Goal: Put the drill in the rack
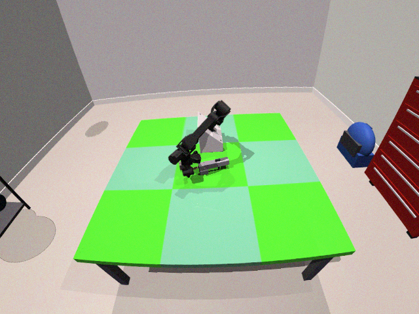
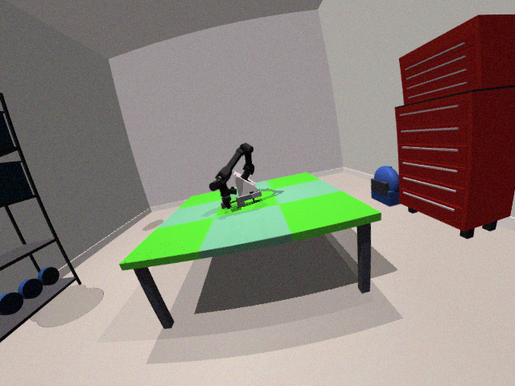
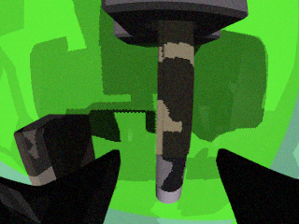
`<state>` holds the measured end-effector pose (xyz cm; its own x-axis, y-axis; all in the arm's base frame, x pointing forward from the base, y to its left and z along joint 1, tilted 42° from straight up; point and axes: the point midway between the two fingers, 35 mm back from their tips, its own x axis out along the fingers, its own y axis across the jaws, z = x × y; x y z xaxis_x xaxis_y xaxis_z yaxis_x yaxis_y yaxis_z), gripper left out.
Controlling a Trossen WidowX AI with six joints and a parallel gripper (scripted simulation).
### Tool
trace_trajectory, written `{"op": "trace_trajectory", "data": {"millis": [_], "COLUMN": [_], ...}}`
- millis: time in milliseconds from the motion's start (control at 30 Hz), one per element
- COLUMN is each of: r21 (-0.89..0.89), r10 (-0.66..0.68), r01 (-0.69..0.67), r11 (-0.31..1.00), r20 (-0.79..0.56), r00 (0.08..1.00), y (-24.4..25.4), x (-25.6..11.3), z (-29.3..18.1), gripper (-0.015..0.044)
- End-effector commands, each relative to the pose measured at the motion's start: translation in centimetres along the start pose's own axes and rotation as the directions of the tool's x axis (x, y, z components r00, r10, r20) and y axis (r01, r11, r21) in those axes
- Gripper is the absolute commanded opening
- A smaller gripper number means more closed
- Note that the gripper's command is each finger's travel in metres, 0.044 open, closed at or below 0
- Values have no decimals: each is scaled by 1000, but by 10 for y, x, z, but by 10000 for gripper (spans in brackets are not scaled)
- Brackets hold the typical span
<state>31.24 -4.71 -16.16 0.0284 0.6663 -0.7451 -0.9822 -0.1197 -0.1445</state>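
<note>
The grey housing (image 1: pixel 213 164) (image 2: pixel 249 198) (image 3: pixel 175 6) lies near the middle of the table. The drill (image 3: pixel 176 98) sticks out of it as a round rod with a paler, thinner tip, patterned with shadow. My gripper (image 1: pixel 192 166) (image 2: pixel 229 198) (image 3: pixel 169 156) is open at the drill's end of the housing. In the wrist view the drill lies between the two separated fingers, with gaps on both sides. A dark block (image 3: pixel 70 145) with a paler side stands beyond the left finger; whether it is part of the rack is unclear. I cannot make out the key.
A pale sloped block (image 1: pixel 210 144) (image 2: pixel 245 187) stands behind the housing, under the arm. The table (image 1: pixel 209 229) (image 2: pixel 332 207) has a green chequered top. A red tool cabinet (image 1: pixel 395 169) (image 2: pixel 432 145) and a blue rounded machine (image 1: pixel 362 137) (image 2: pixel 386 178) stand on the floor at the right.
</note>
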Motion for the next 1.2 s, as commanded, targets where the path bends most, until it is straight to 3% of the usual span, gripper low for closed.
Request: {"op": "trace_trajectory", "data": {"millis": [0, 33, 1167], "r21": [6, 5, 5], "r10": [-1, -2, -2], "r01": [1, 2, 2], "r11": [1000, 1000, 1000], "r20": [-2, -3, -3], "r00": [1000, 1000, 1000], "y": [1, 0, -3], "x": [1, 1, 1], "z": [3, 3, 12], "gripper": [420, 440, 440]}}
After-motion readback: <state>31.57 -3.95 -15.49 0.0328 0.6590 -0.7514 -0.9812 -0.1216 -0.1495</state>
